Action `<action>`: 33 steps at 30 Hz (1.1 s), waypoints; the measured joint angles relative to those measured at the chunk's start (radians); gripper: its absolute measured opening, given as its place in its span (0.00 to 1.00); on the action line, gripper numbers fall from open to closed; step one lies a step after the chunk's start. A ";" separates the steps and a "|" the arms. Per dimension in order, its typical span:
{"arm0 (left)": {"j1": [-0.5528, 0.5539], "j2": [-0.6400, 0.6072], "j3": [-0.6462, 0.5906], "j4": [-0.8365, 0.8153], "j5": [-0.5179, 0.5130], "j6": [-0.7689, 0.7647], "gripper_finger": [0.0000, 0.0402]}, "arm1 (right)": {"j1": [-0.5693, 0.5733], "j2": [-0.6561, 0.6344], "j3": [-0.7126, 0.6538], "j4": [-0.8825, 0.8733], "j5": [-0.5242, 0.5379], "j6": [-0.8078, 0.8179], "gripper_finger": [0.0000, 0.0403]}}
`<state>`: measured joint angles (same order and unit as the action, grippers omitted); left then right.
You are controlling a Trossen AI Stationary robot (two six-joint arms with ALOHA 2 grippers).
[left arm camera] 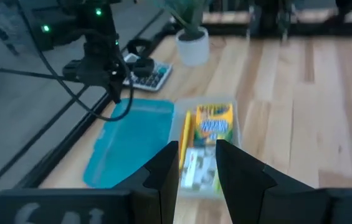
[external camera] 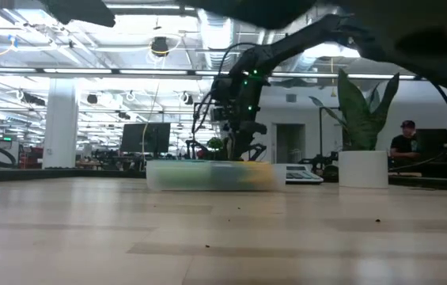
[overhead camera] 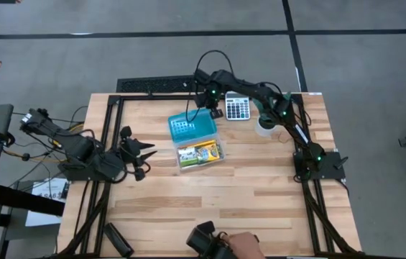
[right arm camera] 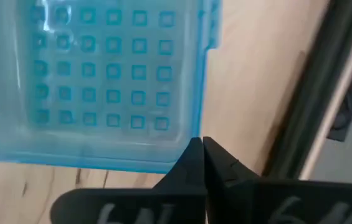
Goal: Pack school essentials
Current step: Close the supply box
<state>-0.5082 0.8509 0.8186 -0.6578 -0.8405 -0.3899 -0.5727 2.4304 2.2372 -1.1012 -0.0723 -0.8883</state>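
Observation:
A clear case (overhead camera: 200, 154) lies at the table's middle. It holds a yellow-green packet (left arm camera: 213, 122), a yellow pencil (left arm camera: 185, 134) and a green-white block (left arm camera: 194, 169). Its blue lid (overhead camera: 192, 128) lies flat, folded open on the far side. My right gripper (right arm camera: 202, 147) is shut, reaching in from the far right, with its tips at the lid's far corner (right arm camera: 188, 134). My left gripper (left arm camera: 197, 163) is open, hovers left of the case (overhead camera: 142, 154) and points toward it. Scissors, green pen and blue piece do not show. My right gripper comes from above, pointing down, with its shut fingertips (right arm camera: 194, 152) at the rim of the blue lid's far corner (right arm camera: 182, 155). The fingers hide the spot, so I cannot tell whether they touch or pinch the rim. The lid lies flat on the table.
A grey calculator (overhead camera: 238, 106) and a white plant pot (overhead camera: 266, 124) stand at the far right, close behind the right arm. A person's hand (overhead camera: 244, 244) with a dark device is at the near edge. A dark object (overhead camera: 117, 239) lies near-left. Bare wood lies near of the case.

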 joint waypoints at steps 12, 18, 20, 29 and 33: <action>0.161 0.147 -0.510 0.996 0.069 -0.062 0.20 | 0.032 -0.099 0.000 -0.021 0.019 0.100 0.00; 0.301 0.349 -0.566 1.306 0.231 -0.073 0.07 | 0.051 -0.127 0.000 0.029 0.018 0.136 0.00; 0.343 0.429 -0.539 1.349 0.282 -0.060 0.03 | 0.040 -0.127 0.000 0.068 0.018 0.142 0.01; 0.468 0.762 -0.269 1.184 0.384 -0.054 0.00 | -0.053 -0.119 0.000 0.188 -0.040 0.132 0.01; 0.480 0.830 -0.186 1.082 0.395 -0.068 0.00 | -0.101 -0.101 0.003 0.216 -0.119 0.140 0.01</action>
<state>-0.0280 1.6807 0.6321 0.4244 -0.4457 -0.4580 -0.6733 2.3293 2.2406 -0.8849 -0.1917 -0.7486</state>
